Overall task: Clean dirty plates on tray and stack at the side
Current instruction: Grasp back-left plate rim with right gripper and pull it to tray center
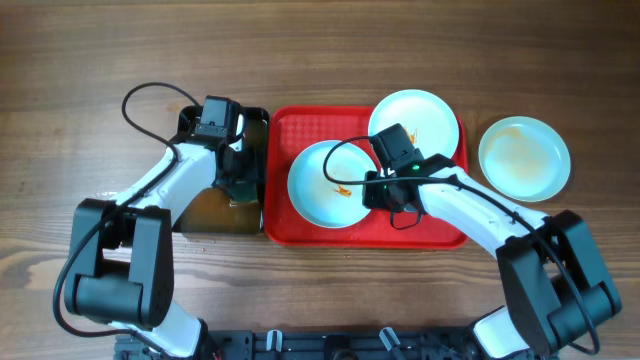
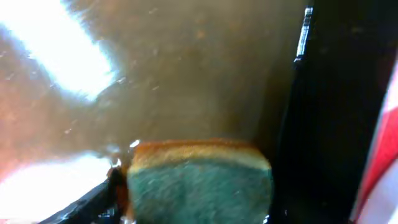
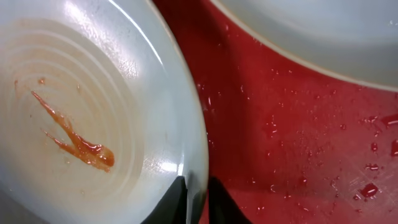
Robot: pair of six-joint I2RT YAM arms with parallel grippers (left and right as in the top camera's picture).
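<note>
The red tray [image 1: 285,225] holds two pale plates. The left plate [image 1: 318,185] has an orange sauce smear at its centre, and shows in the right wrist view [image 3: 93,112]. The second plate [image 1: 425,115] lies at the tray's back right and also has a small smear. A third plate [image 1: 524,158] lies on the table to the right of the tray. My right gripper [image 3: 198,193] is part open around the right rim of the left plate. My left gripper [image 2: 193,205] is closing on a green and yellow sponge [image 2: 199,180] inside the black tub [image 1: 255,120].
The black tub of brownish liquid [image 2: 186,74] stands just left of the tray, its dark wall [image 2: 336,124] beside the sponge. Water drops lie on the wet tray floor [image 3: 298,143]. Bare wooden table [image 1: 320,50] lies behind.
</note>
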